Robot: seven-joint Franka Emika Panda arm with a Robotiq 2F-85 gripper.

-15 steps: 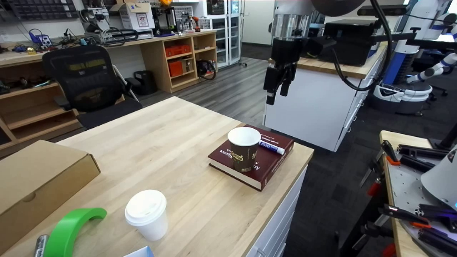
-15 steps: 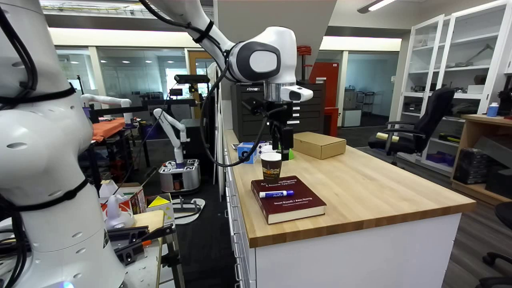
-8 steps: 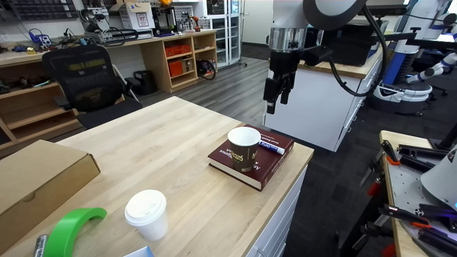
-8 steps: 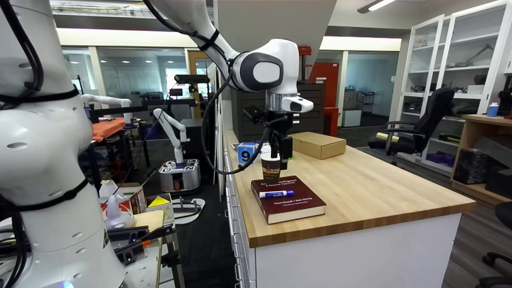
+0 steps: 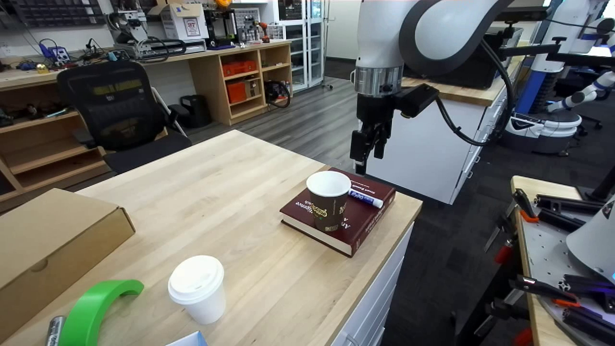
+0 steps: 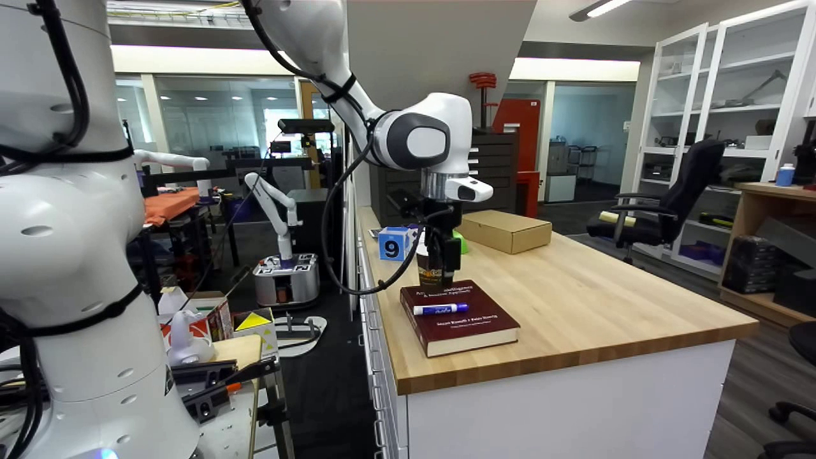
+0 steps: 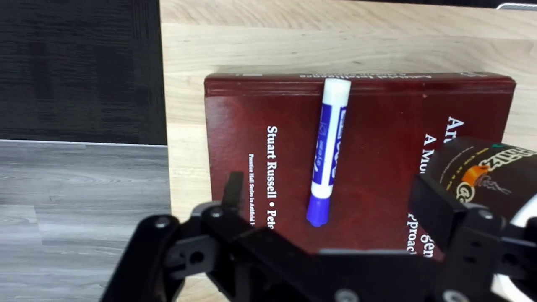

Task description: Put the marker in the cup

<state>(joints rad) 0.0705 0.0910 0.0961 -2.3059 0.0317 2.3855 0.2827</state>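
Marker (image 7: pixel 328 142) on book (image 7: pixel 377 167), beside cup (image 5: pixel 327 209)

The marker lies across the dark red book on the tabletop (image 5: pixel 230 216); the cup stands upright on the same cover. The tool (image 7: pixel 328 184) hangs above, its fingers well apart; in the wrist view, the marker shows between them.

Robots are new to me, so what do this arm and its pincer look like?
The robot arm is white and rounded, with a dark grey ring, a silver collar and strapped-on black cables. The pincer is mostly black, with two jointed fingers.
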